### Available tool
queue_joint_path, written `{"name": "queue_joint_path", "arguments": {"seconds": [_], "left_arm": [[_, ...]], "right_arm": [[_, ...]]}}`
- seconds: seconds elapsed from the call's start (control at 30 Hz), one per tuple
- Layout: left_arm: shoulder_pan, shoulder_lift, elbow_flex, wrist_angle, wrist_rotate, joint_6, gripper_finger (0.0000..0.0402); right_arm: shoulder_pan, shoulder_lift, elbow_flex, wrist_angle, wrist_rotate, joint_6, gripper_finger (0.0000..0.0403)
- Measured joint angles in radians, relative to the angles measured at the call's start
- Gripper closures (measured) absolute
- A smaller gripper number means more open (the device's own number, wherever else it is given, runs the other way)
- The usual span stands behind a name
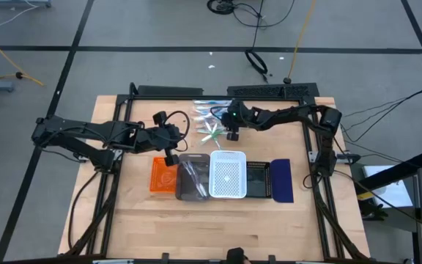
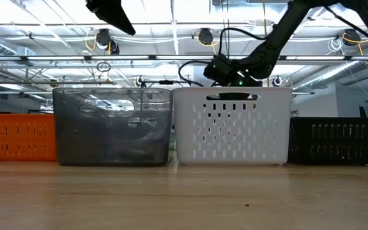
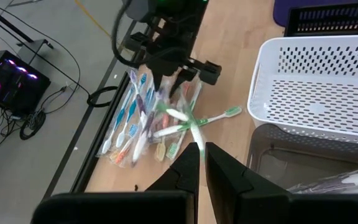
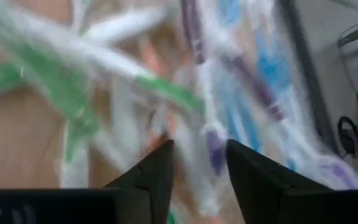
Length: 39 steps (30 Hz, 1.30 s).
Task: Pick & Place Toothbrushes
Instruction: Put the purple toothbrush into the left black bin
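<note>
arms: two, dark, jointed; wrist: green light; cable: black loop; fingers (image 4: 160, 171): dark, tapered

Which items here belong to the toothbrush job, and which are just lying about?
Job:
toothbrushes
right hand above them
left hand
trays: orange, grey, white, black, navy

Lying about:
floor cables

I'm in a lab or industrial hall: grey floor (image 1: 160, 29) with taped lines, loose cables (image 1: 258, 62), ceiling trusses with strip lights (image 2: 171, 25), my wooden surface (image 1: 196, 220) on a metal frame.
</note>
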Motion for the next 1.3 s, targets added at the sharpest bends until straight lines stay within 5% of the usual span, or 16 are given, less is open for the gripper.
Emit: {"name": "queue_joint_path", "arguments": {"seconds": [0.23,0.83,1.3], "left_arm": [[0.000,0.000,0.000,0.001,0.000,0.000,0.0376],[0.000,0.000,0.000,0.000,0.000,-0.004,0.0376],[0.000,0.000,0.000,-0.001,0.000,-0.004,0.0376]], "right_arm": [[0.001,-0.039,0.001,-0.010,0.001,0.018,0.0388],[0.093,-0.201,0.000,-0.065,0.006,0.103,0.0393],[0.316,-0.426,-0.006,-0.052,0.274,0.112,0.0393]]}}
